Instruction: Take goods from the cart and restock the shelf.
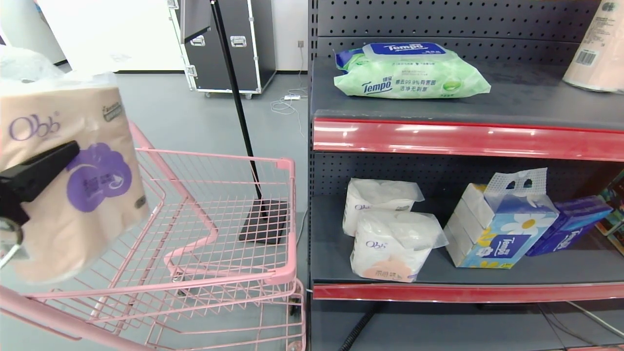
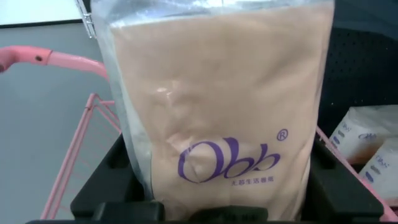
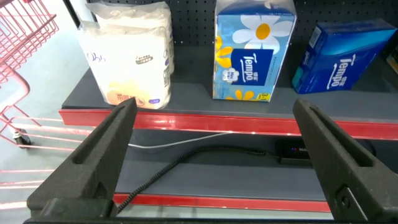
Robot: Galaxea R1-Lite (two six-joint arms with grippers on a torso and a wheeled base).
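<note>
The left gripper (image 2: 221,162) has its fingers closed on a beige pack of toilet rolls (image 1: 83,195), one dark finger lying across the pack's printed face. The pack hangs at the left of the head view, lifted above the pink cart (image 1: 287,214) and well apart from the shelf (image 1: 560,263).

The step in hand looks like the carry across to the shelf. Two white packs (image 1: 390,243) stand on the lower board right of centre, touching each other, with a daisy-printed tissue pack (image 1: 502,229) just beside them, but the upper board, where a like beige pack stands at the right, seems the right home.

To do it well, the arm should take the pack rightward over the cart's rim and bring it to the upper board's height. It should go in over the red-edged upper board, aiming for bare board beside the like pack without nudging it. The wrapper is soft, so the grip should hold until the base sits flat.

The right gripper (image 3: 216,109) faces the lower shelf with fingers spread wide and empty; it is best kept out of the path.
</note>
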